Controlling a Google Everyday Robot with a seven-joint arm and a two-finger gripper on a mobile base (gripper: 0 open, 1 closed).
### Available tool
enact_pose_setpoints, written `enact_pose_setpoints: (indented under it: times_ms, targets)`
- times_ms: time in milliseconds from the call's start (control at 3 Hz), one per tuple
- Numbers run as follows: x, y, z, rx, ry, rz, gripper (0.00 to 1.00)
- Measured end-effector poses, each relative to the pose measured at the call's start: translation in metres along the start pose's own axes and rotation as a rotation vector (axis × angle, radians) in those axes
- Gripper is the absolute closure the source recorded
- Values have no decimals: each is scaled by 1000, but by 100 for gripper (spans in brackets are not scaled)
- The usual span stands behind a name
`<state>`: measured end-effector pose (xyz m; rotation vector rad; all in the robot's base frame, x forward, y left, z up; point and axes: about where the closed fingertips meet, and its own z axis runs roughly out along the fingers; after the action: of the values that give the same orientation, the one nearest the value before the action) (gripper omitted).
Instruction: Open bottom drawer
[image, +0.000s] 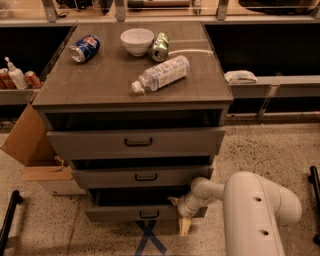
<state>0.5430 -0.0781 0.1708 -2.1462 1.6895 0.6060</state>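
Bottom drawer (115, 214): lowest front, black handle (149, 214) at its middle.
Pincer (181, 216): at the drawer's right end, right of the handle, not on it; wide open.
Risk: a pull from here may slip off the front's edge or catch the middle drawer (110, 178) above.
Surface (100, 85): a jolt could roll the lying bottle (161, 73).
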Motion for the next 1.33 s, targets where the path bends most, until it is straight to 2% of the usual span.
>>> enact_pose_setpoints:
  times_ms: [333, 1333]
  targets:
    - [2, 36, 6, -59, -24, 23, 27]
    - [-2, 41, 0, -65, -30, 27, 100]
